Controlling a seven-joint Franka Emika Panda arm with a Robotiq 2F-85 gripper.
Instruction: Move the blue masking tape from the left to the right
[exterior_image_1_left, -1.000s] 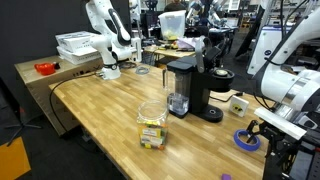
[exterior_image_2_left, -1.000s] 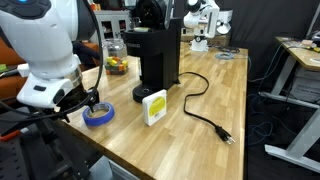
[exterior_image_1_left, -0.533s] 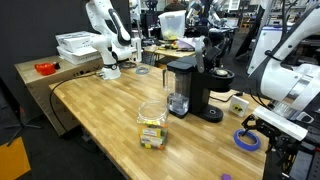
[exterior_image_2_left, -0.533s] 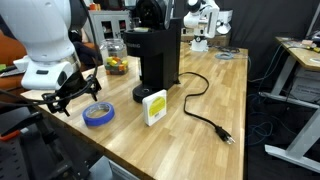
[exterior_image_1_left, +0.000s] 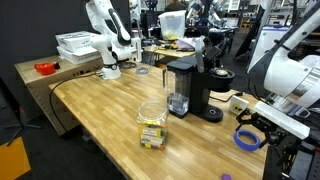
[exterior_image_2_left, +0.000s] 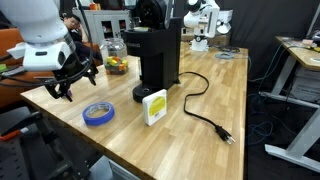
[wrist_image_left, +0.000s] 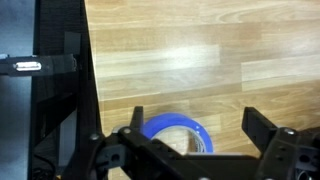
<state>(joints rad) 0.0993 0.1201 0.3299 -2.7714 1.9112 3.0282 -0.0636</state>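
The blue masking tape (exterior_image_1_left: 247, 140) lies flat on the wooden table near its edge, a blue-violet ring with an open centre; it also shows in an exterior view (exterior_image_2_left: 98, 114) and in the wrist view (wrist_image_left: 181, 134). My gripper (exterior_image_1_left: 262, 122) hangs above the tape, clear of it, with its fingers spread and nothing between them. In an exterior view the gripper (exterior_image_2_left: 72, 82) is up and to the side of the ring. In the wrist view the gripper (wrist_image_left: 195, 125) has its two black fingers on either side of the tape, well above it.
A black coffee maker (exterior_image_1_left: 190, 85) (exterior_image_2_left: 158, 55) stands beside the tape. A small white box (exterior_image_2_left: 154, 107) and a black power cable (exterior_image_2_left: 205, 110) lie near it. A clear container (exterior_image_1_left: 152, 122) stands mid-table. A tiny purple piece (exterior_image_1_left: 226, 177) lies by the table edge.
The gripper has risen from the tape and moved away from it, open. The tape has stayed in place on the table.
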